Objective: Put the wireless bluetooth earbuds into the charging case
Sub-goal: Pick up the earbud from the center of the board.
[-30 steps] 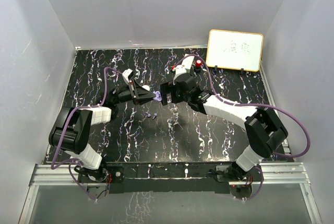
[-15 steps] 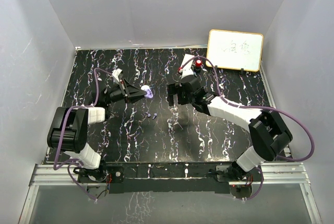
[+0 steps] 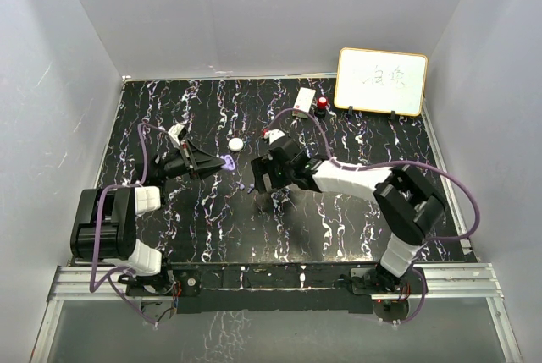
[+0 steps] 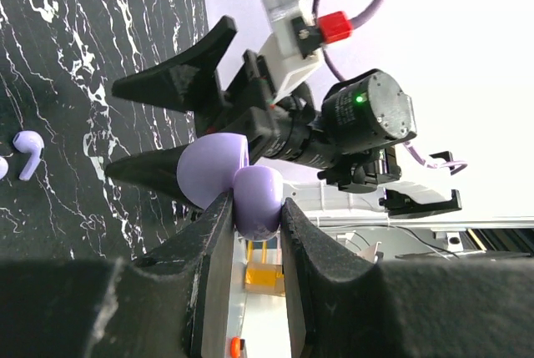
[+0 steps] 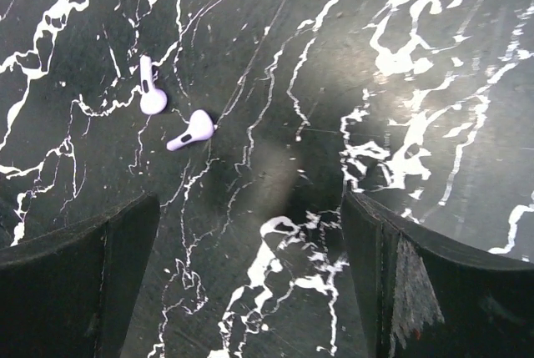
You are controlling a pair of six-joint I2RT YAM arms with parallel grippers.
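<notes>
My left gripper [image 3: 218, 164] is shut on a purple charging case [image 3: 229, 161] and holds it above the table. In the left wrist view the case [image 4: 238, 183] sits with its lid open between my fingers [image 4: 219, 233]. Two purple earbuds [image 3: 246, 185] lie on the black marbled table, just left of my right gripper [image 3: 264, 178]. In the right wrist view the earbuds [image 5: 150, 91] [image 5: 193, 130] lie side by side ahead of the open, empty right gripper [image 5: 250, 291]. One earbud [image 4: 29, 151] also shows in the left wrist view.
A small white round case [image 3: 236, 145] lies behind the earbuds. A red knob [image 3: 323, 103] and a white card [image 3: 305, 95] sit at the back. A whiteboard [image 3: 381, 81] stands at the back right. White walls enclose the table.
My left gripper has pulled back to the left with the purple case. My right gripper has moved lower and nearer, ending beside the purple earbuds.
</notes>
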